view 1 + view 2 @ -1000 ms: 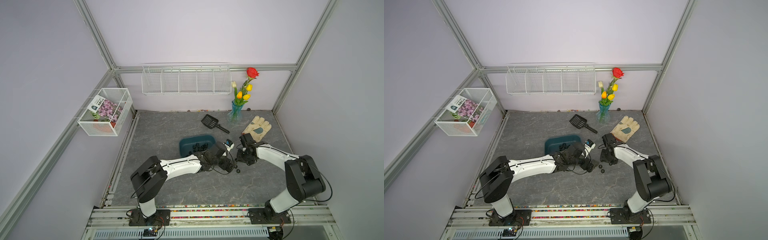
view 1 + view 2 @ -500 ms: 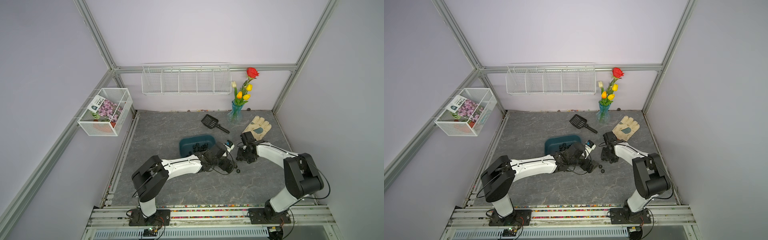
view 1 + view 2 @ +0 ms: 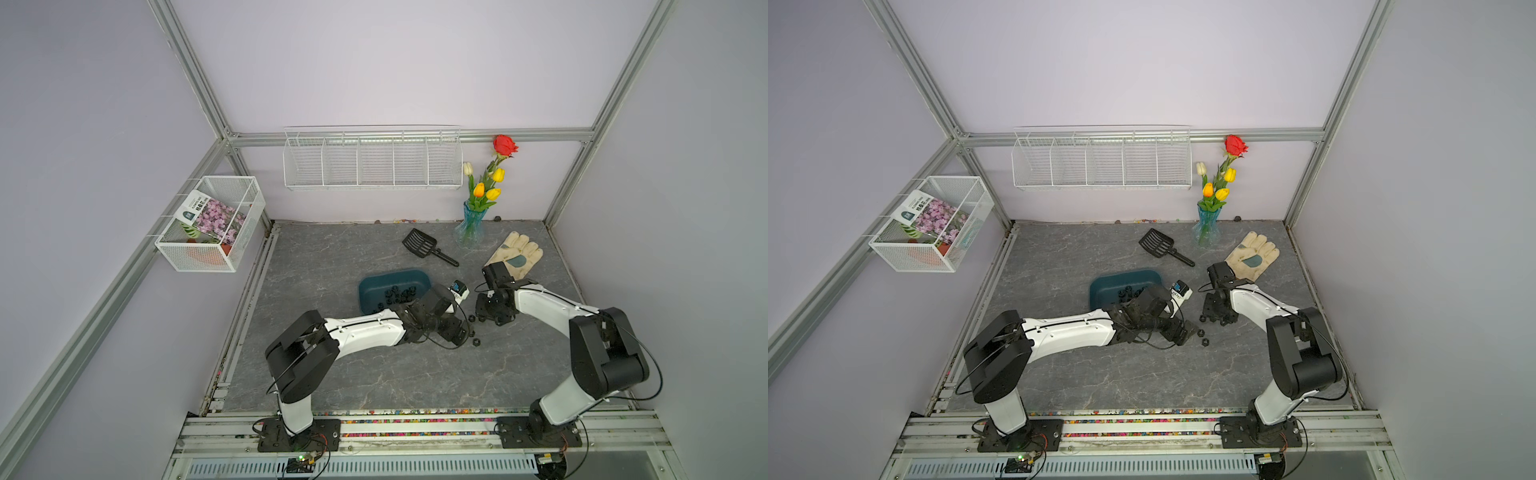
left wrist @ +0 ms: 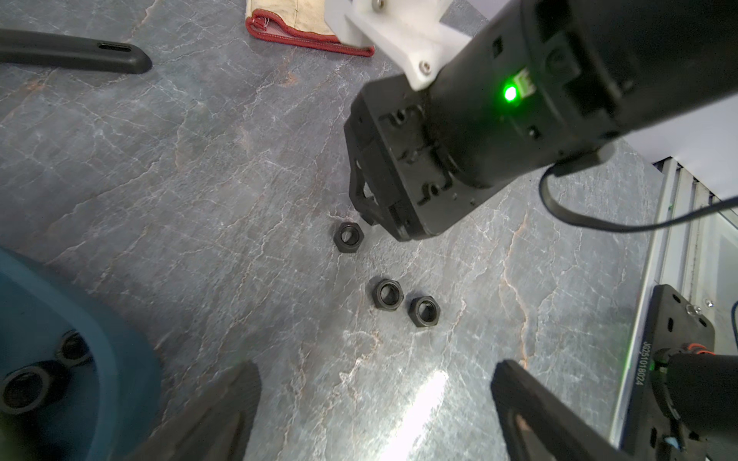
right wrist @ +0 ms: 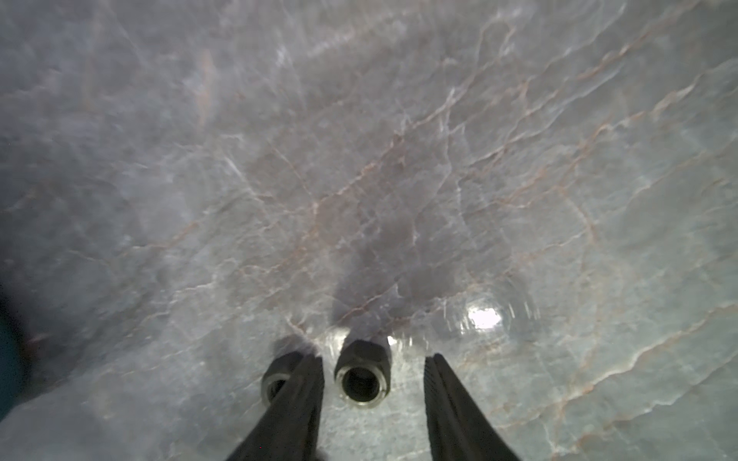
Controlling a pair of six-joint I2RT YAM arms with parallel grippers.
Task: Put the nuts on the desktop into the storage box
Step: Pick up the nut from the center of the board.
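Grey stone with pale veins forms the desktop (image 3: 332, 374), closed in by lilac panels, and a white wire basket (image 3: 208, 232) hangs on the wall at far left. Further right, near the middle of the surface, sits the storage box (image 3: 395, 273). A good cluster of nuts (image 3: 397, 294) already lies inside it, so most of the job looks done.

Just beside the box's near right corner, the left gripper (image 4: 377, 399) hovers low over bare stone. Its jaws are spread wide with nothing between them. The left wrist view shows three loose nuts ahead of its fingers: a lone nut (image 4: 347, 237) close to the other arm's tip, and a pair of nuts (image 4: 387, 294) lying just beside each other, nearer the left fingers.

Right of them, the right gripper (image 5: 373, 359) is down at the desktop. Its jaws are narrowed but not closed, and they straddle a single nut (image 5: 361, 377) with a gap on each side. A neighbouring nut (image 5: 275, 383) lies just outside one finger. I cannot tell whether either of these is among the three seen from the left wrist. At far right a pale work glove (image 3: 515, 257) lies clear of the action.

What remains, by my reckoning, is a small handful: at least three nuts on the stone, perhaps four or five. The one between the right jaws is not yet gripped. The arms may hide others.
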